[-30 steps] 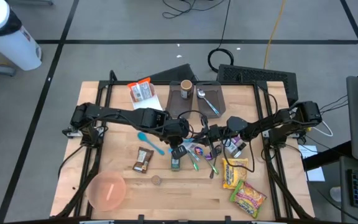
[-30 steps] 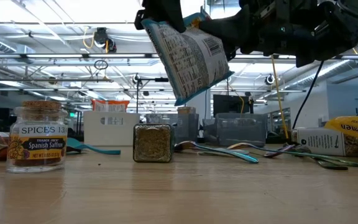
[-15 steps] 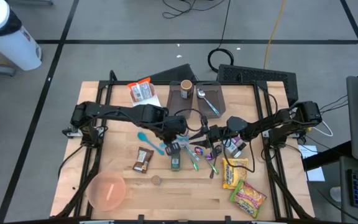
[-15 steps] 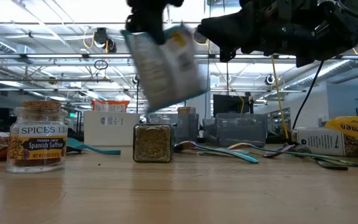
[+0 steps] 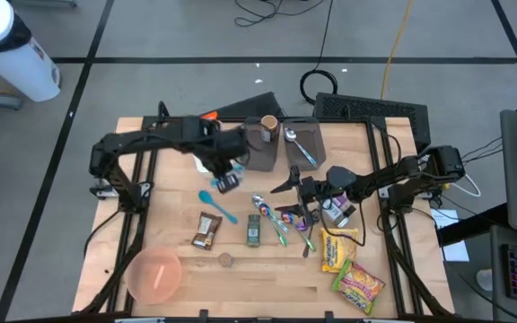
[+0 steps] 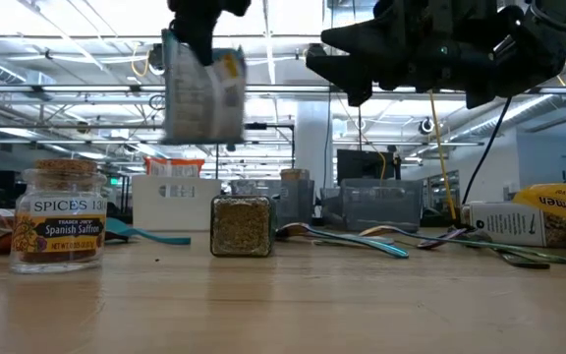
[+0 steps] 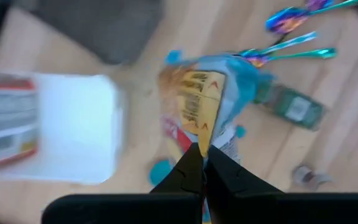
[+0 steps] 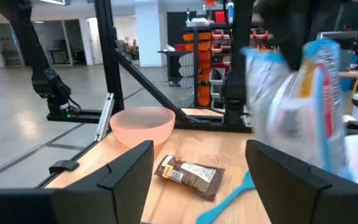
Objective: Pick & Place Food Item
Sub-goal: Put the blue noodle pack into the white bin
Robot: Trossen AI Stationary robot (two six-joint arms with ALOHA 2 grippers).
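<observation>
Blue-and-yellow, the crinkled plastic food packet [image 7: 207, 109] hung in the air, pinched at its top edge by the left gripper [image 7: 202, 163], whose two dark fingers were pressed together on it. In the high view this gripper [image 5: 225, 173] was above the far left part of the light wooden table [image 5: 267, 285], near the dark rectangular tray [image 5: 305, 135], with the packet [image 5: 226, 182] beneath it. In the low view the packet [image 6: 201, 95] was well clear of the tabletop, to the right of the cork-stoppered glass saffron jar [image 6: 58, 214]. The right gripper [image 8: 197, 163] was held over the table's middle with its fingers spread and nothing between them; the pink plastic bowl [image 8: 142, 124] and a brown foil snack wrapper [image 8: 189, 174] lay beyond it
</observation>
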